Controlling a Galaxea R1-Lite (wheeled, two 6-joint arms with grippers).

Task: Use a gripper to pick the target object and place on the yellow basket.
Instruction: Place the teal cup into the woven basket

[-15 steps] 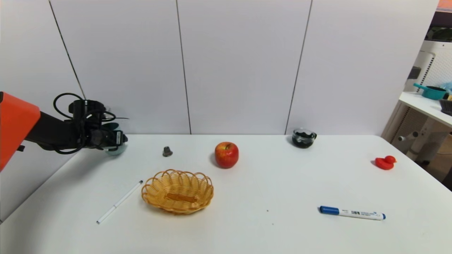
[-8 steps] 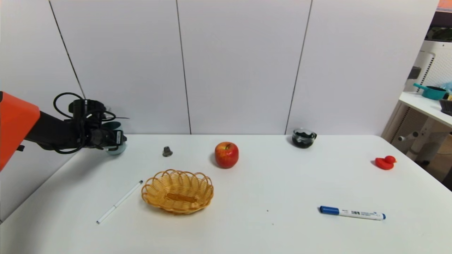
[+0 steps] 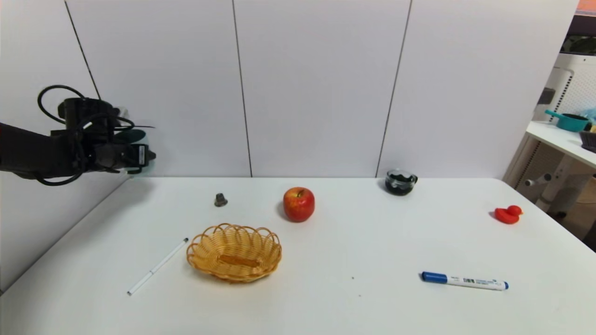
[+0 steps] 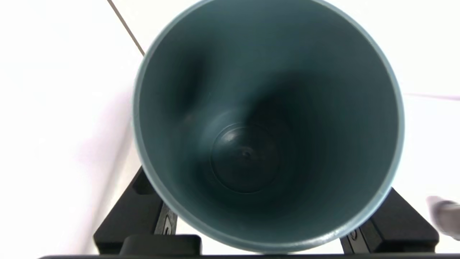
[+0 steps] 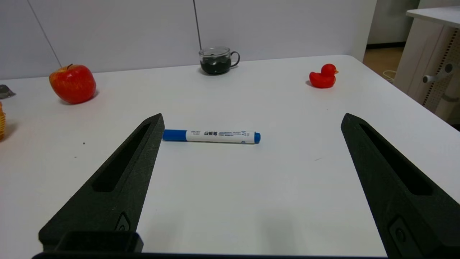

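Left gripper [image 3: 149, 160], upper left of head frame, pinching cup [image 4: 248, 154]; yellow basket [image 3: 234, 253] lower centre-left; right gripper [image 5: 253, 117] parked, fingers spread.

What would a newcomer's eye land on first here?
Likely the pale blue-green cup, held up off the table's far left by the left gripper, its dark mouth filling the left wrist view. Next, the bright red apple near the table's back, and the yellow wicker basket in front of it, a little to the left.
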